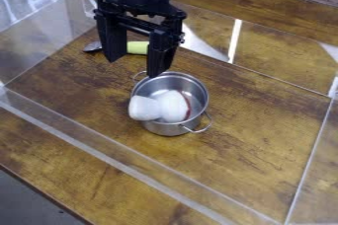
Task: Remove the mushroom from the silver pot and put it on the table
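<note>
The silver pot sits near the middle of the dark wood table, one loop handle pointing to the front right. Inside it, at the left side, lies a whitish rounded thing that looks like the mushroom, leaning over the rim. My gripper hangs just behind and left of the pot, pointing down. Its two black fingers stand wide apart with nothing between them. A yellow-green handle shows through the gap between the fingers, lying on the table behind them.
Low clear acrylic walls border the table at the front, left and right. A grey piece lies by the left finger.
</note>
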Robot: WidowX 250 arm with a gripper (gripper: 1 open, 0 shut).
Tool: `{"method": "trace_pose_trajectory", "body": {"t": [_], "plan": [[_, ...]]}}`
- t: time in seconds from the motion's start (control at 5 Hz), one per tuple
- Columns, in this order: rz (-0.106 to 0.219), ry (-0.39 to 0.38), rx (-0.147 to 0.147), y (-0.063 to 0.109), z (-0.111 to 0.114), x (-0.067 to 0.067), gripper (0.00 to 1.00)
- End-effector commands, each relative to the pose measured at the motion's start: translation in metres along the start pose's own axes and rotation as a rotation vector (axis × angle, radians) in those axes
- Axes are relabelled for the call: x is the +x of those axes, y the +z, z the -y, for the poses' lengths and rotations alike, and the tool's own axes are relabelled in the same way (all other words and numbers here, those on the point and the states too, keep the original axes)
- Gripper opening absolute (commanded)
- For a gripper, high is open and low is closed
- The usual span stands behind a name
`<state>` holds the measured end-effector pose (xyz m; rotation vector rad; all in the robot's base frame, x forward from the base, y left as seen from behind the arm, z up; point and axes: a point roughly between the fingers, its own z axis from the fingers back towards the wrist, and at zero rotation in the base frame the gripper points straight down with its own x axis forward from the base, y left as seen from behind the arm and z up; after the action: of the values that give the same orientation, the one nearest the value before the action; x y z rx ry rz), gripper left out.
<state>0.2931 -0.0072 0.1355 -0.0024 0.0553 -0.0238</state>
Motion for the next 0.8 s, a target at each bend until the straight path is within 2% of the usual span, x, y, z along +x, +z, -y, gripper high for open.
{"method": "trace_pose_trajectory", "body": {"t": [0.0,0.2,0.6], "plan": [[-0.012,-0.005,-0.01,-0.018,-0.004,0.002,1.0],[0.002,-0.013,-0.019,-0.039,-0.007,0.01,1.0],[0.068,-0.005,-0.024,-0.054,-0.009,0.04,1.0]]}}
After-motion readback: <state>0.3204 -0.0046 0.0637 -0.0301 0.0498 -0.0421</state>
